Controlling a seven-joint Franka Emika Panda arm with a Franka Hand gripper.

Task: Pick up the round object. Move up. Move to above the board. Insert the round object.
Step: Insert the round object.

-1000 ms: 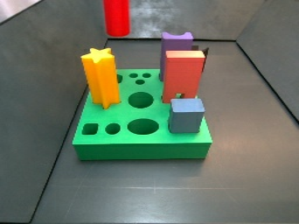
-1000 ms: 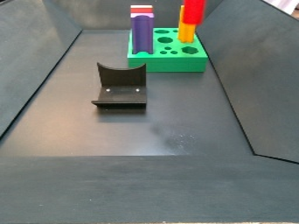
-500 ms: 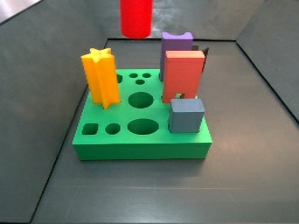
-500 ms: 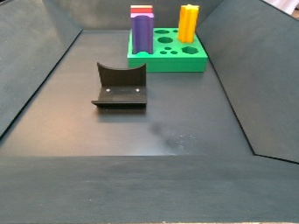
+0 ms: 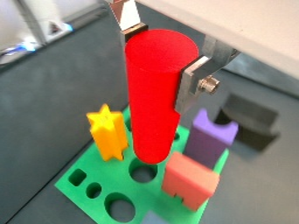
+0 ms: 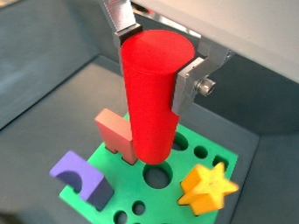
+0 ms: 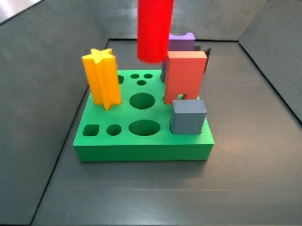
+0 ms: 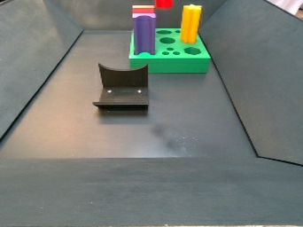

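My gripper (image 5: 162,51) is shut on the round object (image 5: 156,96), a tall plain red cylinder held upright between the silver fingers (image 6: 190,77). It hangs above the board (image 5: 98,184), a green block with round and other holes, its lower end over a round hole (image 6: 158,177) near the board's middle. In a side view the cylinder (image 7: 154,29) hangs above the board (image 7: 144,148) and the gripper itself is out of frame. In a side view only the cylinder's lower end (image 8: 164,3) shows above the board (image 8: 175,62).
On the board stand a yellow star post (image 7: 101,79), a red-orange rectangular block (image 7: 185,74), a purple arch piece (image 7: 179,41) and a blue-grey cube (image 7: 188,116). The dark fixture (image 8: 122,87) stands on the floor away from the board. Dark walls ring the floor.
The red cylinder has moved from beyond the board's far edge to over the board, toward its middle, staying held upright.
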